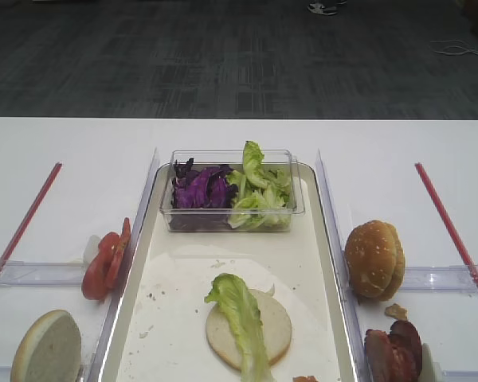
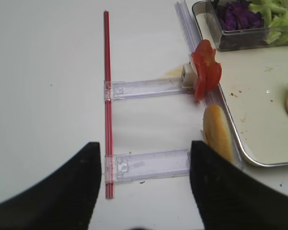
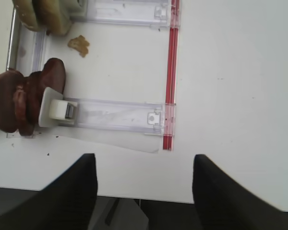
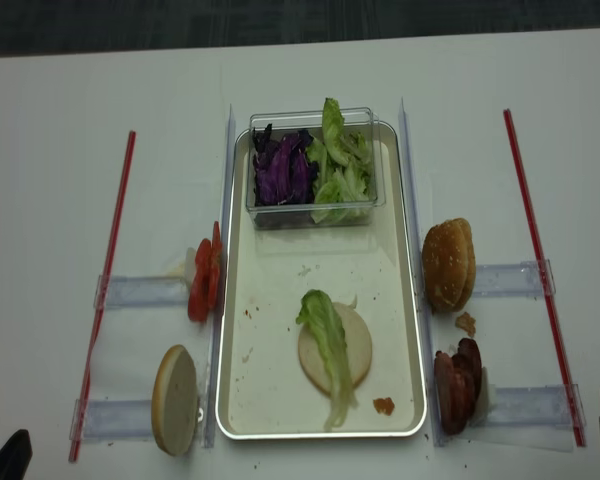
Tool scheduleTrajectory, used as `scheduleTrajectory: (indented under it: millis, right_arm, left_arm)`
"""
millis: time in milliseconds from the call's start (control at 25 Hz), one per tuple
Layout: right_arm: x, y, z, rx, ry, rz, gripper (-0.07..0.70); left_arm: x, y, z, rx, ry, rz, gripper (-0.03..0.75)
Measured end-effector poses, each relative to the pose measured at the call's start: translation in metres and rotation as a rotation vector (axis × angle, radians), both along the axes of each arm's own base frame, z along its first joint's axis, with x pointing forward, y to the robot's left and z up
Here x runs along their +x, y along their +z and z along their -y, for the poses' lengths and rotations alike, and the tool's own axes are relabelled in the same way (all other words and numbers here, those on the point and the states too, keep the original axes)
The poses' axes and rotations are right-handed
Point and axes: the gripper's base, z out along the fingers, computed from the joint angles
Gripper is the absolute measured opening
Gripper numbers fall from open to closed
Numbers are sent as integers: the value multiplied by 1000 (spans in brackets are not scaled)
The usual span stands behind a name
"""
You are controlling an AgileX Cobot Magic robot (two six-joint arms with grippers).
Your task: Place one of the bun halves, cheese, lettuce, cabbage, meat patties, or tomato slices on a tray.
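Right end effector (image 3: pixel 144 191): dark fingers spread wide, nothing between them; poised over the near right edge of the white tabletop (image 3: pixel 230 72), clear of the food.
Left end effector (image 2: pixel 145 189): fingers likewise wide apart and empty, above the near left tabletop edge.
Long pale-green ruffled lettuce leaf (image 4: pixel 330 352): draped lengthwise across a round beige cut bun half (image 4: pixel 335 348) lying flat on the silver-rimmed cream tray (image 4: pixel 280 290).
Purple shredded cabbage (image 4: pixel 283 170): in the clear plastic tub (image 4: pixel 315 213) at the tray's far end, beside bunched green leaves (image 4: pixel 340 165).
Red tomato slices (image 4: pixel 203 280): upright, left of tray.
Brown meat patties (image 4: pixel 457 384): upright, right of tray.
Hard to make out: small orange scrap (image 4: pixel 383 405) on the tray floor; arms mostly out of both overhead views.
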Motion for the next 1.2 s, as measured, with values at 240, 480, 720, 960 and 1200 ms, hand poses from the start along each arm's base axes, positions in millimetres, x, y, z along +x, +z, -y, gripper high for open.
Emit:
scheduleTrajectory:
  millis: [240,480,720,960,1200]
  right_arm:
    - [-3,1,-1,2,5,28,454]
    - [-16,7,-1,1,3,128,454]
    - [-28,10,-2,-3,4,213,454]
    - [-45,13,-3,-8,6,331,454]
    - [-65,13,-4,-13,9,466,454]
  left_arm:
    - [0,0,0,0,0,0,391]
    - [0,0,0,0,0,0,391]
    - [0,0,0,0,0,0,391]
    - [0,0,0,0,0,0,391]
    - [0,0,0,0,0,0,391]
